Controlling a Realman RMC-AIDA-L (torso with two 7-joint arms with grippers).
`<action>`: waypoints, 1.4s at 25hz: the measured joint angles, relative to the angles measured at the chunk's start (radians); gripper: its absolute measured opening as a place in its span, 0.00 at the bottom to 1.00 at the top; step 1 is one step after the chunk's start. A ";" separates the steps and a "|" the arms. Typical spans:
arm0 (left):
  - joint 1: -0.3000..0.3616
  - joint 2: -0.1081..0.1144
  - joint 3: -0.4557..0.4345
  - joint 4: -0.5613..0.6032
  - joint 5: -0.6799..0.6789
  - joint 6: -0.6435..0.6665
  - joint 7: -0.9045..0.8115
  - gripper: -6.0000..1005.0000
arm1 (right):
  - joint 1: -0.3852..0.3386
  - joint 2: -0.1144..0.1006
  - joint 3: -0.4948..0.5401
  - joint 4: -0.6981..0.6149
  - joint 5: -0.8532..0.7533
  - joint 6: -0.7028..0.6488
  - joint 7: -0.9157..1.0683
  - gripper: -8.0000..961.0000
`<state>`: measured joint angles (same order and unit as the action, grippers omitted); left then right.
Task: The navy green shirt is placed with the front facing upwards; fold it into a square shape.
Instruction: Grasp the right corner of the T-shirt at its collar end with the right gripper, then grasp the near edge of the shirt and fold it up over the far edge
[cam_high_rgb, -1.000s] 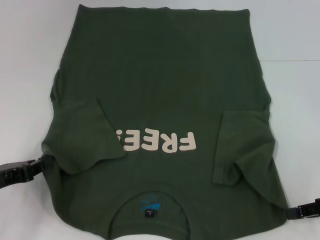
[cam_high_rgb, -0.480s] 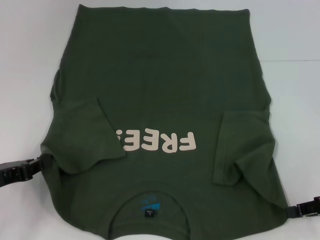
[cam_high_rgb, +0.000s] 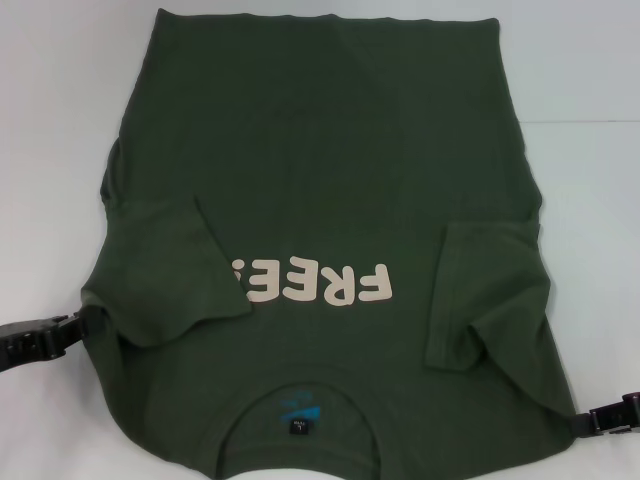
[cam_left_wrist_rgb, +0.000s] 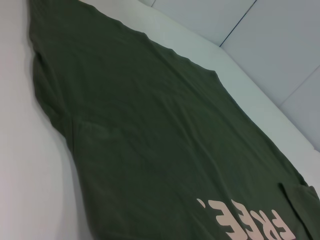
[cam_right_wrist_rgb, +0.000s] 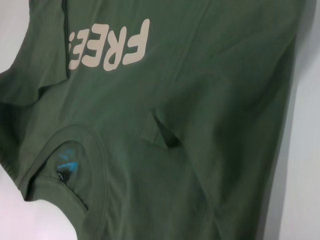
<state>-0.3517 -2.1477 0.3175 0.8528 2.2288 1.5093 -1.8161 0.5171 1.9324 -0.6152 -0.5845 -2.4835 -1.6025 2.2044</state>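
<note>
The navy green shirt (cam_high_rgb: 330, 180) lies flat on the white table, front up, with its collar (cam_high_rgb: 300, 410) nearest me. Its cream "FREE!" lettering (cam_high_rgb: 315, 285) reads upside down. Both short sleeves are folded inward over the chest, one on the left (cam_high_rgb: 170, 280) and one on the right (cam_high_rgb: 490, 290). My left gripper (cam_high_rgb: 70, 330) sits low at the shirt's left edge, by the shoulder. At the shirt's lower right corner is my right gripper (cam_high_rgb: 585, 422). The wrist views show only shirt cloth (cam_left_wrist_rgb: 150, 140) (cam_right_wrist_rgb: 200, 125) and table.
The white table (cam_high_rgb: 590, 150) shows bare on both sides of the shirt and beyond its far hem. A seam line runs across the surface at the right (cam_high_rgb: 580, 123). The shirt's near edge runs off the picture.
The left gripper has drawn back very slightly to the left. The shirt and the right gripper look unchanged.
</note>
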 joint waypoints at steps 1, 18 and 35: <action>0.000 0.000 0.000 0.000 0.000 0.000 0.000 0.03 | 0.001 0.000 -0.001 0.000 0.000 0.000 0.000 0.17; -0.001 0.002 0.000 0.000 -0.007 0.000 -0.002 0.03 | 0.005 -0.001 -0.012 -0.009 -0.009 -0.001 0.010 0.02; 0.015 0.023 -0.145 0.008 -0.035 0.200 -0.032 0.03 | -0.103 0.031 0.201 0.000 0.070 -0.040 -0.279 0.02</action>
<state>-0.3368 -2.1244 0.1726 0.8606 2.1941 1.7094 -1.8482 0.4144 1.9633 -0.4139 -0.5846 -2.4136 -1.6422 1.9258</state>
